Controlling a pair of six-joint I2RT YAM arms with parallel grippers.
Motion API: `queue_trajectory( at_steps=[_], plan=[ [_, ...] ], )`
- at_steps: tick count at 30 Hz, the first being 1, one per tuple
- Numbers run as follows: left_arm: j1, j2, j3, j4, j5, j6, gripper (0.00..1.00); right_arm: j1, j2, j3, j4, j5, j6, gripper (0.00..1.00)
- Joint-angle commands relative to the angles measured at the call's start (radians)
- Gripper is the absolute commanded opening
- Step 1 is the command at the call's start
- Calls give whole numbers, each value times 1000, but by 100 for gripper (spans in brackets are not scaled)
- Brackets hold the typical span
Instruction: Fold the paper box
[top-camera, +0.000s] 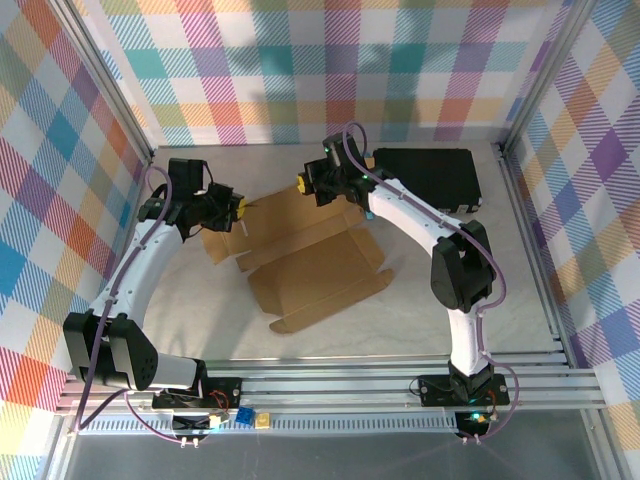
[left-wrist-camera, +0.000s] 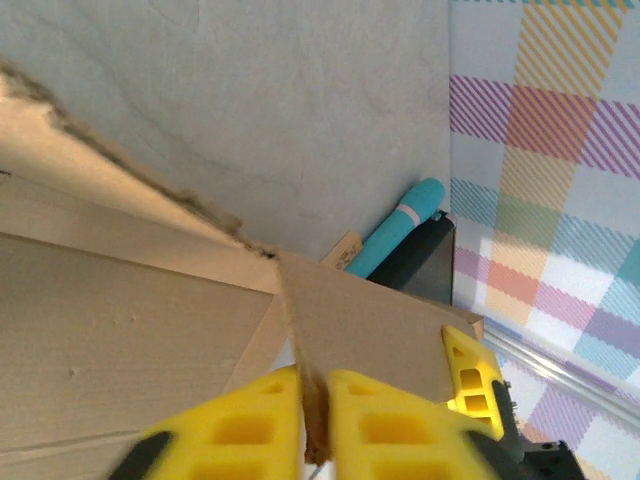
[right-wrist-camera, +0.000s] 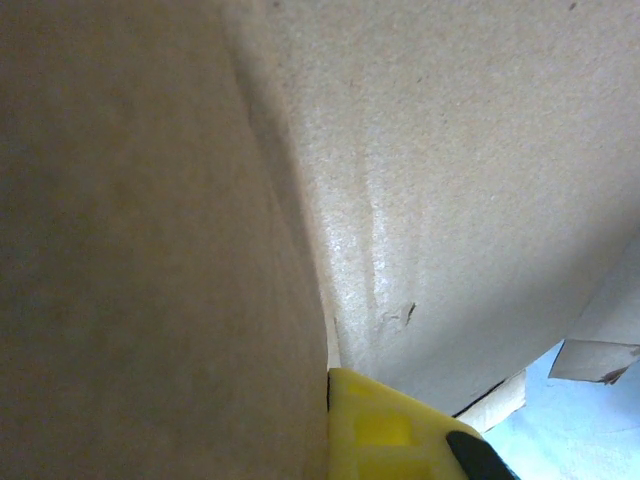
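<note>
**Paper box, opened out on the bench.** The paper box (top-camera: 310, 265) lies with its far panel raised, about the middle of the bench (top-camera: 436, 318), somewhat left of centre. Its far flaps reach toward the far edge, and the black case (top-camera: 425, 175) sits apart in the far right corner.

**Left fingers** (left-wrist-camera: 250, 415): at the box's far left flap, drawn almost together. A thin cardboard edge is pinched in the narrow gap between them.

**Right fingers** (right-wrist-camera: 385, 425): at the box's far edge and closed. Board presses close against the one yellow pad in view. Whether any board is caught between the pads cannot be told.

**Handling (a judgement).**
- The board looks light, and stiff across each panel.
- It should hinge readily along its pressed creases, so a lifted flap should swing as one plate.
- The free edges are thin, and one shows a ragged tear in the left wrist view. A hard pinch there may crush or rip it.
- On the smooth bench the whole sheet is likely to slide unless it is pinned.
- The best hold is on a free flap edge, close to but not on a crease.
</note>
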Motion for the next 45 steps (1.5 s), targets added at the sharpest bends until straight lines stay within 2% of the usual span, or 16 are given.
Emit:
queue_trajectory(
  at_steps=[1,2,3,4,6,9,14,17,22,28,34,41,45],
  plan=[
    [-3,-45,16,-43,-25,107,43,-4,-33,-25,11,-10,19,0],
    [-3,-61,34,-64,-44,180,60,-5,-31,-24,11,-8,18,0],
    [-6,-83,42,-96,-73,253,70,-7,-27,-20,11,-8,19,0],
    [-8,-107,38,-124,-100,313,73,-9,-24,-16,11,-9,20,0],
    [-7,-181,-7,-167,-148,393,74,-15,-12,0,4,-17,20,0],
    [-7,-313,-114,-180,-165,465,69,-21,2,31,-12,-22,20,0],
    [-11,-508,-359,-107,-123,486,56,-29,7,77,-43,-33,25,0],
    [-14,-538,-459,-58,-111,499,56,-35,-10,88,-67,-26,25,0],
    [-13,-469,-556,126,-130,574,63,-44,-32,114,-138,-44,28,0],
    [-13,-294,-616,446,-87,720,63,-54,-21,124,-149,-64,48,0],
    [-13,-168,-663,603,-83,784,64,-64,26,233,-228,-91,50,0],
    [-17,-125,-754,785,-137,802,66,-72,56,292,-287,-105,72,0],
    [-18,-51,-731,855,-93,808,65,-74,61,301,-302,-103,66,0]
  ],
)
